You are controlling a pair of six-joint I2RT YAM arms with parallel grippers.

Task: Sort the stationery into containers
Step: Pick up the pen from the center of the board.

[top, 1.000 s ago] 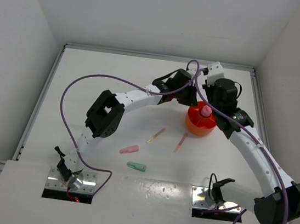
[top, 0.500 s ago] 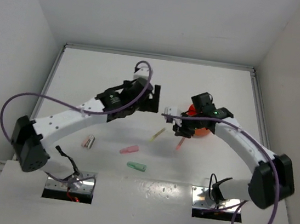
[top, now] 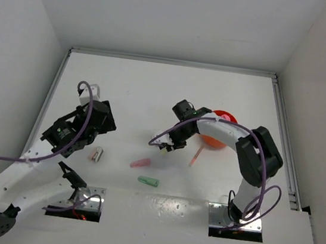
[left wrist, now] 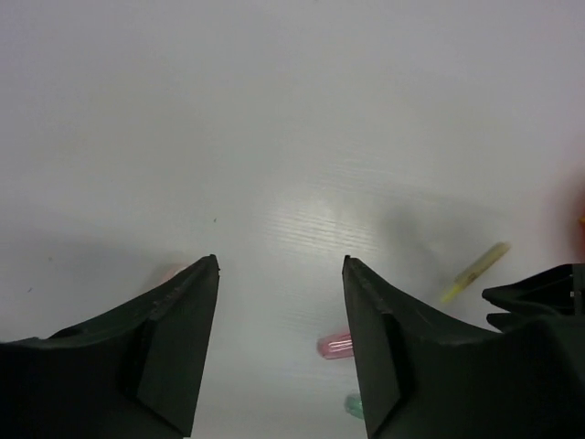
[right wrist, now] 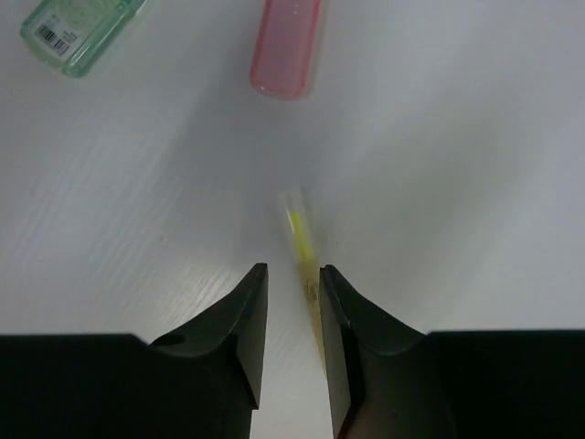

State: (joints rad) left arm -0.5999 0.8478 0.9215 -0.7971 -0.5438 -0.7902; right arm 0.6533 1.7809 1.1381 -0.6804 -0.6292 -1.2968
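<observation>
Though half hidden, orange cup (top: pixel 211 141) with pink-capped tube (top: pixel 226 116) inside.

Orange cup (top: pixel 211 142) half behind the right arm (top: pixel 225 129); blurred yellow stick (right wrist: pixel 299 233), lower end obscure between the fingers (right wrist: pixel 242 329).

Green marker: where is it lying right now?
In the top view the green marker lies near the front edge of the table, about centre, just in front of the pink marker.
</observation>
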